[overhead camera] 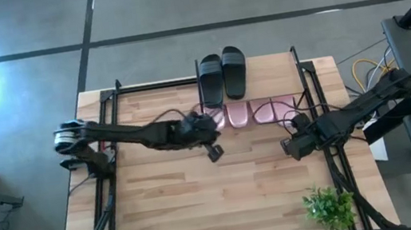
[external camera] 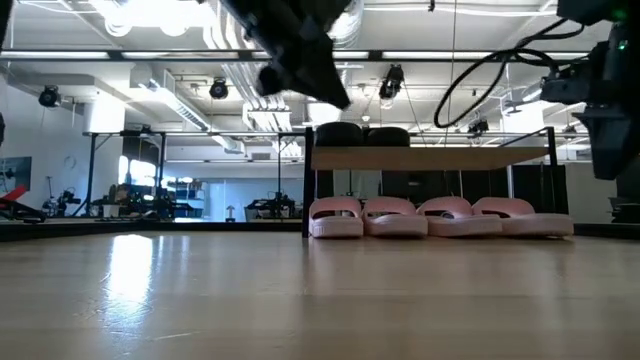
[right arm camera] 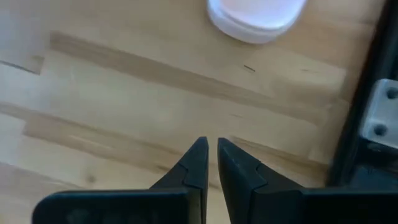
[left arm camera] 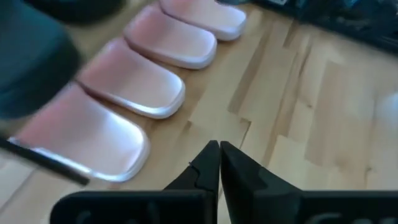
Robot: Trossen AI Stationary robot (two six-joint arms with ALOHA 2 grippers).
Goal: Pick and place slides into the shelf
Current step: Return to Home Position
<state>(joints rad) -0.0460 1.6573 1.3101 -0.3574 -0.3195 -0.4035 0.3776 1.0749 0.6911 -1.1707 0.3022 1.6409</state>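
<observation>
Several pale pink slides [external camera: 440, 216] stand side by side on the tabletop under the shelf [external camera: 430, 157], heels toward the near edge; they also show in the high view [overhead camera: 249, 113] and the left wrist view [left arm camera: 134, 87]. Two black slides [overhead camera: 222, 75] rest on the shelf's wooden plank. My left gripper [overhead camera: 215, 151] hovers above the table just near of the pink row, shut and empty [left arm camera: 219, 155]. My right gripper [overhead camera: 287, 147] hovers to the right, near the rightmost pink slide's heel [right arm camera: 255, 15], shut and empty [right arm camera: 211, 152].
A small green plant [overhead camera: 330, 206] sits at the table's near right corner. Black frame bars [overhead camera: 322, 115] run along the table's left and right sides. Bare butcher-block surface [overhead camera: 226, 201] lies near of both grippers.
</observation>
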